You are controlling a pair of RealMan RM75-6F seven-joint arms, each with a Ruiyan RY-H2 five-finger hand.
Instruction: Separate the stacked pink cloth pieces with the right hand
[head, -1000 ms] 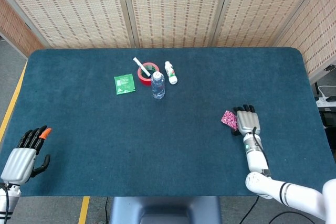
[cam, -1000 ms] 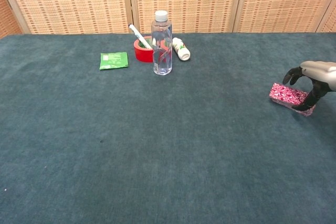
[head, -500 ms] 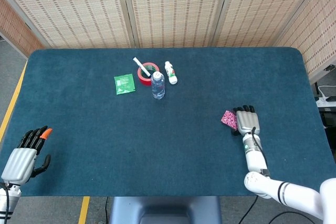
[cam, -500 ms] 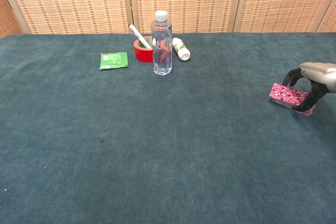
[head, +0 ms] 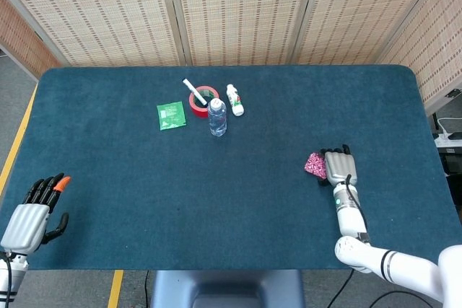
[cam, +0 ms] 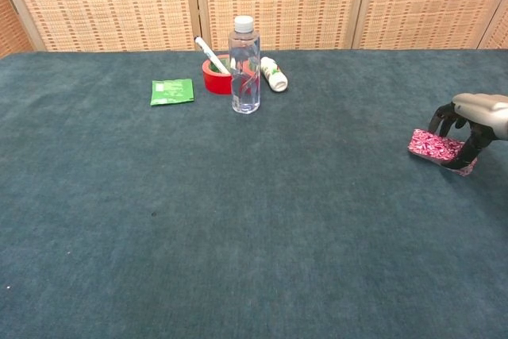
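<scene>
R hand (cam: 474,121) fingers (cam: 441,123) have curled tighter onto the stacked pink patterned cloth pieces (cam: 436,148); grasp closing, stack unseparated on bench; L hand (head: 32,214) fingers apart, idle.

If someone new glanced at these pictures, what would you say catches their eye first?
Probably the pink cloth stack near the right edge of the dark green table, with the right robot hand arched over it, fingertips on the cloth. Next, the cluster at the far middle: a clear water bottle standing in front of a red tape roll, with a green packet to their left.
</scene>
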